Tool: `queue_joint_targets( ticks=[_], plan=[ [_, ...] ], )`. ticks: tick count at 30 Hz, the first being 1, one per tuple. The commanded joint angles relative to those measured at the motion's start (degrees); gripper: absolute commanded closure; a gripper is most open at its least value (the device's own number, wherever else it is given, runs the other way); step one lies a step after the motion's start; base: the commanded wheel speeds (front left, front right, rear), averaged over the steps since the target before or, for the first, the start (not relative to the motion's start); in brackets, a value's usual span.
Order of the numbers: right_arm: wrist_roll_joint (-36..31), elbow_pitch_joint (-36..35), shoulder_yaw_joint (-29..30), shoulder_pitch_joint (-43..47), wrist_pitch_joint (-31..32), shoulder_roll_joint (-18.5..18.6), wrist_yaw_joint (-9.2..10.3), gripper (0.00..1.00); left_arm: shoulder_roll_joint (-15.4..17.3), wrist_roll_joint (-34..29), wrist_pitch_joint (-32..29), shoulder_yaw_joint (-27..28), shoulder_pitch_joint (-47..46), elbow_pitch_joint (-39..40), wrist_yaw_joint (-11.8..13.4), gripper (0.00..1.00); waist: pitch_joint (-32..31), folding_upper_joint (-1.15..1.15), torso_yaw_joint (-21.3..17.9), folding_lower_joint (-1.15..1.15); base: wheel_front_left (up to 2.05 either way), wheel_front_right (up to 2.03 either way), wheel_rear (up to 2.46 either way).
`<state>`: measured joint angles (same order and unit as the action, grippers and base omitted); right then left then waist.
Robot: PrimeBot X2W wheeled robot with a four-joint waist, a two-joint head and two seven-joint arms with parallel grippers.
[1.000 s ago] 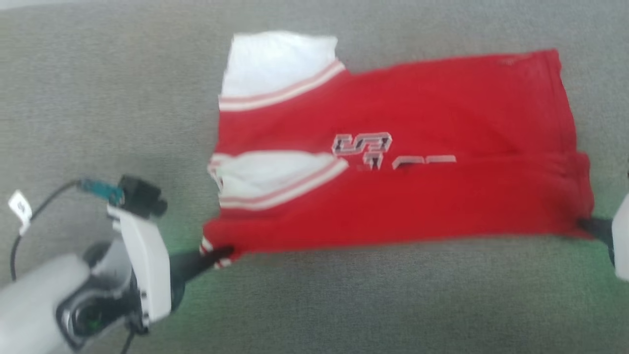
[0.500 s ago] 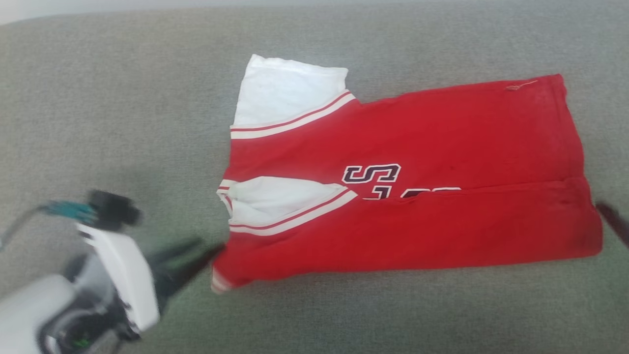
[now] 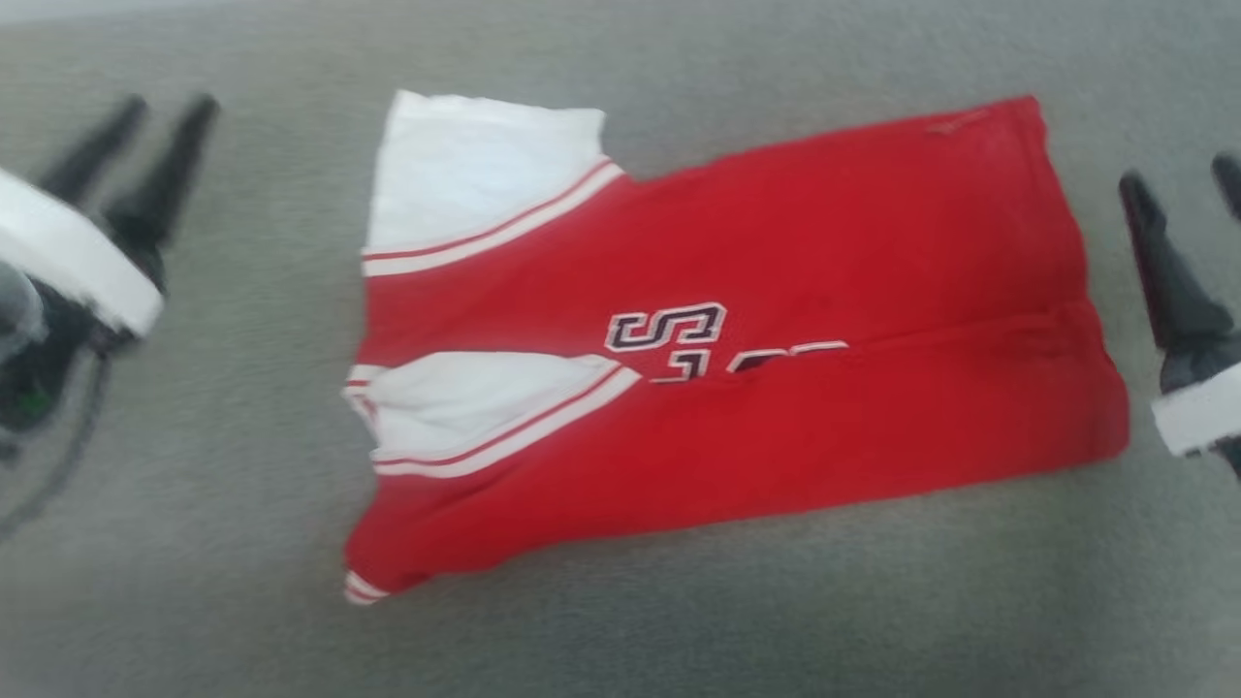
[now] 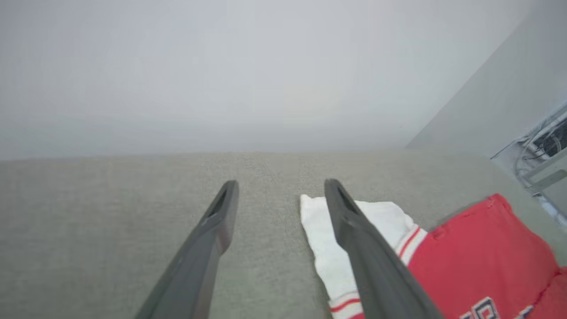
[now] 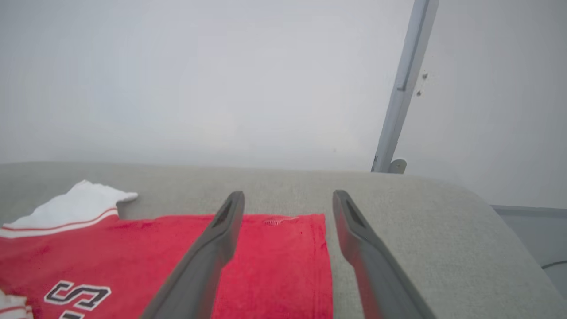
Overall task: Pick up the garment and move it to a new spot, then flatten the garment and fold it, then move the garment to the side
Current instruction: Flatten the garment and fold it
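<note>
The garment [image 3: 776, 291], a bright red jersey with white striped trim and dark letters, lies folded lengthwise on the grey fabric surface [image 3: 679, 620]. Its white sleeves show at the left end. My left gripper [image 3: 165, 105] hovers open to the left of it, holding nothing. At the frame's right edge my right gripper [image 3: 1181, 179] is open too, just off the garment's right end. In the left wrist view the open left gripper [image 4: 281, 184] is above the surface, with the garment [image 4: 483, 248] to its right. The right wrist view has the open right gripper [image 5: 289, 195] above the garment's hem [image 5: 274, 266].
The grey surface runs wide on all sides of the garment and ends at a pale wall. A grey upright post [image 5: 405, 84] stands behind its far right corner. Cables and equipment [image 4: 540, 150] lie beyond the right edge.
Both grippers were shut on the garment's near corners; they have opened, let go and drawn away to either side. The garment stays flat. The head camera has shifted.
</note>
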<state>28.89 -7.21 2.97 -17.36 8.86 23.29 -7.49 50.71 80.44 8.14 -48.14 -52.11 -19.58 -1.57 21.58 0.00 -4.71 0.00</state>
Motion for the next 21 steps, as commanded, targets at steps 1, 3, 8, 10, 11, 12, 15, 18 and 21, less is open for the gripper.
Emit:
queue_joint_targets(
  ticks=[1, 3, 8, 10, 11, 12, 15, 18, 21],
  plan=[
    [-0.6, -0.3, 0.3, -1.0, -1.7, -0.9, 0.00, 0.00, -0.1, -1.9, -0.1, -0.1, -2.0, -2.0, 0.5, 0.00, 1.9, 0.00, -2.3, 0.00, 0.00, 0.00, 0.00],
    [-1.1, -0.4, 0.3, -1.7, -5.2, -3.0, 0.00, 0.00, -1.1, -5.3, -1.3, -1.3, -5.9, -6.7, 1.3, 0.00, 3.1, 0.00, -4.2, 0.00, 0.00, 0.00, 0.00],
    [-1.2, 0.8, -0.1, -1.6, -10.7, -6.2, 0.00, 0.00, -3.6, -8.4, -10.5, -4.6, -14.0, -15.7, -0.1, 0.00, 4.9, 0.00, -7.9, 0.00, 0.00, 0.00, 0.00],
    [-1.3, 1.4, -0.3, -1.2, -11.9, -6.7, 0.00, 0.00, -4.5, -7.2, -16.8, -5.9, -16.1, -18.6, -0.8, 0.00, 5.3, 0.00, -9.0, 0.00, 0.00, 0.00, 0.00],
    [-1.3, 1.7, -0.4, -1.2, -12.4, -6.8, 0.00, 0.00, -4.8, -7.0, -20.6, -7.1, -17.0, -19.6, -1.7, 0.00, 5.4, 0.00, -9.5, 0.00, 0.00, 0.00, 0.00],
    [-1.2, 2.0, -0.5, -1.1, -12.8, -7.0, 0.00, 0.00, -4.9, -6.7, -24.1, -7.9, -18.0, -20.5, -2.2, 0.00, 5.5, 0.00, -10.1, 0.00, 0.00, 0.00, 0.00],
    [-0.7, 2.9, -1.3, -1.1, -13.3, -7.3, 0.00, 0.00, -4.9, -5.6, -33.5, -9.3, -20.7, -22.7, -3.4, 0.00, 6.2, 0.00, -11.5, 0.00, 0.00, 0.00, 0.00],
    [-0.1, 3.3, -2.2, -1.2, -13.6, -7.4, 0.00, 0.00, -5.2, -4.7, -40.9, -10.6, -22.6, -24.1, -4.1, 0.00, 7.2, 0.00, -12.6, 0.00, 0.00, 0.00, 0.00],
    [0.1, 3.8, -3.0, -1.6, -13.8, -7.4, 0.00, 0.00, -6.2, -2.7, -45.5, -10.3, -24.1, -24.9, -4.4, 0.00, 8.4, 0.00, -13.4, 0.00, 0.00, 0.00, 0.00]
  ],
)
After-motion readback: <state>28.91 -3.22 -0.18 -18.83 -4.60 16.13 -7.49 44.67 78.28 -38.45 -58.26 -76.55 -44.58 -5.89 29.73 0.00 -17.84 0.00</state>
